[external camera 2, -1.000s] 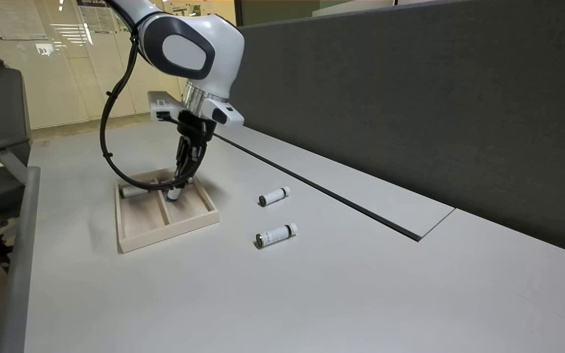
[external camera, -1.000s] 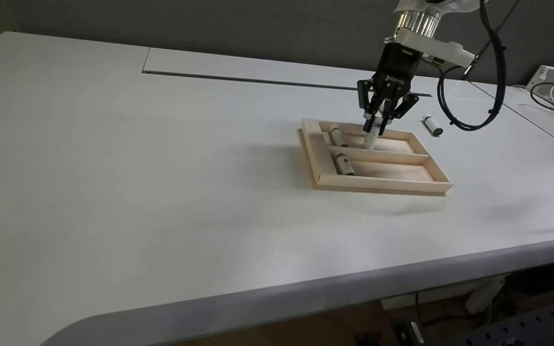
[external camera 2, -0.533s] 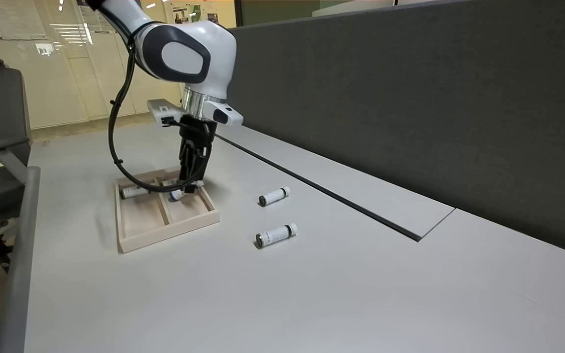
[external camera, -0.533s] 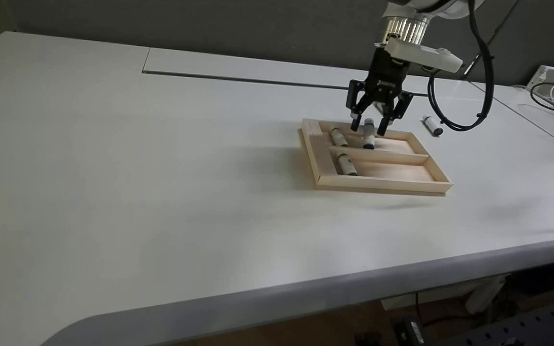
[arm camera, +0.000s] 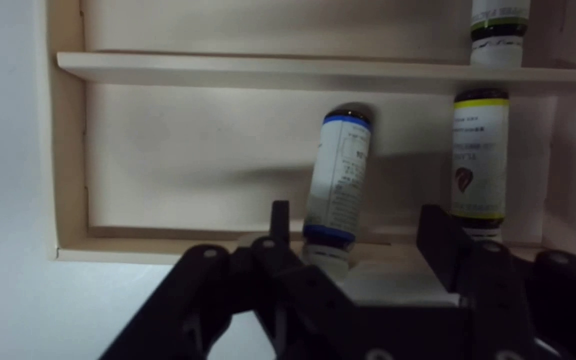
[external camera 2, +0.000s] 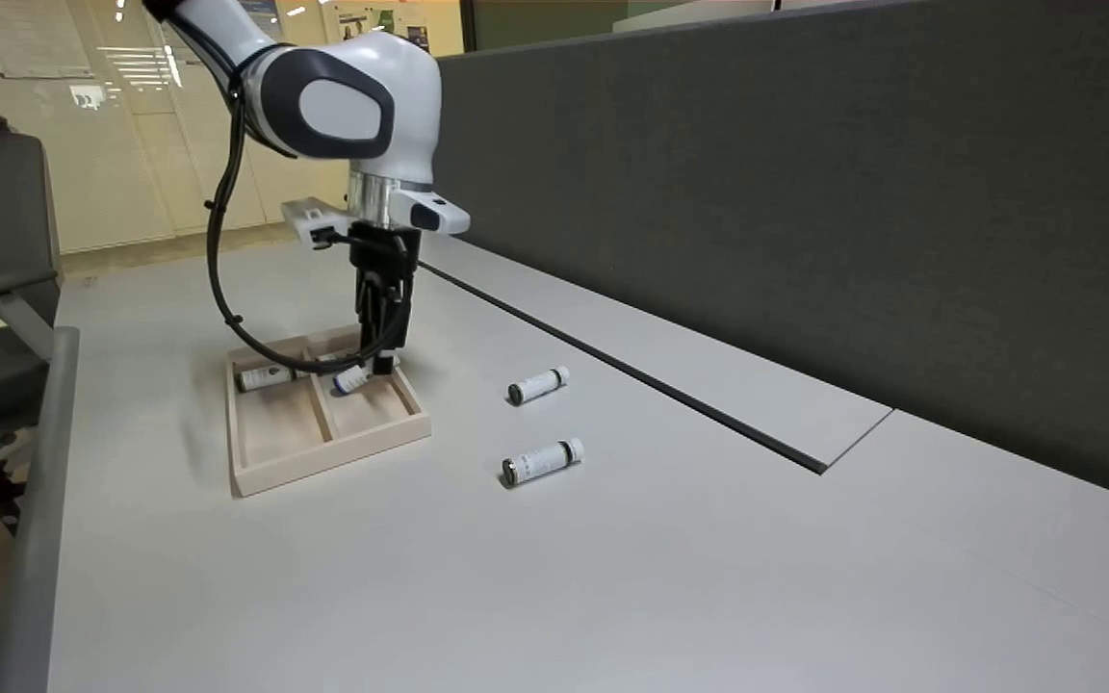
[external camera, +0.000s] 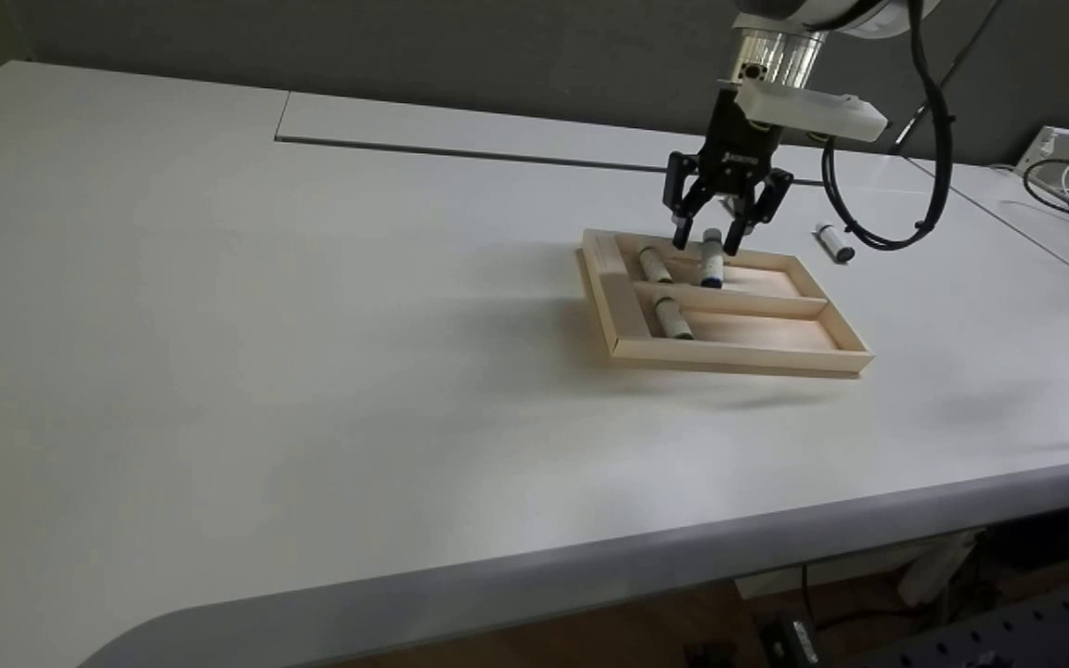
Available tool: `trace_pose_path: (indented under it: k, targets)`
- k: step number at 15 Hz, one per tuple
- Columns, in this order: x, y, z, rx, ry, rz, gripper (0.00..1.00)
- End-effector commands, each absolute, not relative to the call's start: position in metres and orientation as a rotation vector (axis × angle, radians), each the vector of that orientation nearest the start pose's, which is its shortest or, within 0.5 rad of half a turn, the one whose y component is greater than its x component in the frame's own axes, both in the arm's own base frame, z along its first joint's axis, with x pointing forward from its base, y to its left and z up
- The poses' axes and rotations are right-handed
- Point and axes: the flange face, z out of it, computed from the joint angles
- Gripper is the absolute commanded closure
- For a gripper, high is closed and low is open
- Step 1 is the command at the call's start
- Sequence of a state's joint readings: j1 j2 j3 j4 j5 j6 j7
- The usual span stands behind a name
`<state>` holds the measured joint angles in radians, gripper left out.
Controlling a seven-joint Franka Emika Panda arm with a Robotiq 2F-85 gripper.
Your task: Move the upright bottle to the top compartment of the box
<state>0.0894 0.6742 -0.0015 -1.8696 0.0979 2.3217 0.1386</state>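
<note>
The bottle [external camera: 712,262] with blue label bands stands in the top compartment [external camera: 765,280] of the pale-wood box [external camera: 739,353]. It is tilted: its dark base is on the compartment floor and its white cap rests over the far rim. In the wrist view the bottle [arm camera: 339,175] lies between the fingers, apart from them. My gripper [external camera: 706,247] is open around its cap end, just above the rim. A yellow-banded bottle [arm camera: 479,155] lies in the same compartment at one end. Another bottle [external camera: 673,318] lies in the near compartment.
A wooden slat [arm camera: 268,70] divides the box. Two more bottles, one farther [external camera 2: 537,385] and one nearer [external camera 2: 543,463], lie on the white table beside the box. A grey partition [external camera 2: 805,212] stands along the table's back. A cable loop hangs from the arm.
My gripper has opened and let go of the blue-banded bottle, which tipped back onto the far rim. The gripper lowered slightly and moved back. The near-compartment bottle shifted slightly toward the middle.
</note>
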Motion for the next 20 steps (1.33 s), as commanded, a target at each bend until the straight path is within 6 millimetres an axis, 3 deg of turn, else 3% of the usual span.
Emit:
trace_pose_path:
  k: [1,6,8,9,11,20]
  targets:
    - [0.586,0.052,0.148,-3.094,0.277,0.342,0.61]
    - [0.573,0.049,0.155,-3.087,0.331,0.351,0.95]
    - [0.568,0.048,0.157,-3.096,0.333,0.345,1.0]
    - [0.566,0.048,0.157,-3.099,0.337,0.338,0.67]
    - [0.56,0.045,0.16,-3.103,0.355,0.302,0.71]
    - [0.545,0.031,0.155,-3.16,0.345,0.024,0.12]
